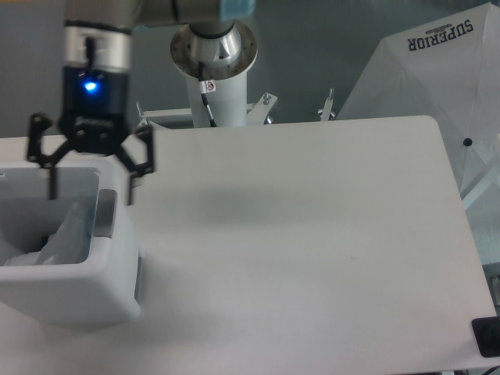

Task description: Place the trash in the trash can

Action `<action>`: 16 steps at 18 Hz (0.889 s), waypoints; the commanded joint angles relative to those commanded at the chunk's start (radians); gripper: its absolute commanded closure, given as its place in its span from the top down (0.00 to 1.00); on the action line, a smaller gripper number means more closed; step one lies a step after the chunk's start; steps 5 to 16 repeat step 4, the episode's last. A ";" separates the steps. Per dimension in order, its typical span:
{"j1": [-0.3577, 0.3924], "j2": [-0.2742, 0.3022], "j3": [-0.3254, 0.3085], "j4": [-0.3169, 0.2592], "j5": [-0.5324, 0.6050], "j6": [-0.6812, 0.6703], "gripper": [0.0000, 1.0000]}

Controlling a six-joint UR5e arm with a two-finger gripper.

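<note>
The trash can (94, 293) is a pale grey-white bin at the table's left front. Inside it lies the clear plastic bag (62, 238), crumpled against the right inner wall. The bottle is hidden from view. My gripper (91, 183) hangs above the bin's back right corner with its fingers spread wide, open and holding nothing. One fingertip is over the bin's interior, the other over the table just right of the rim.
The white table (297, 234) stretches to the right of the bin. The arm's white base column (215, 78) stands behind the table's back edge. A white umbrella-like cover (437, 70) sits at the back right, and a small black object (488, 336) at the front right corner.
</note>
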 joint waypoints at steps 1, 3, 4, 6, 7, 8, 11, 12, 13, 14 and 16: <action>0.025 0.000 -0.011 -0.003 0.005 0.091 1.00; 0.069 0.000 -0.044 -0.014 0.006 0.199 1.00; 0.089 0.000 -0.052 -0.023 0.005 0.217 1.00; 0.089 0.000 -0.052 -0.023 0.005 0.217 1.00; 0.089 0.000 -0.052 -0.023 0.005 0.217 1.00; 0.089 0.000 -0.052 -0.023 0.005 0.217 1.00; 0.089 0.000 -0.052 -0.023 0.005 0.217 1.00; 0.089 0.000 -0.052 -0.023 0.005 0.217 1.00; 0.089 0.000 -0.052 -0.023 0.005 0.217 1.00; 0.089 0.000 -0.052 -0.023 0.005 0.217 1.00; 0.089 0.000 -0.052 -0.023 0.005 0.217 1.00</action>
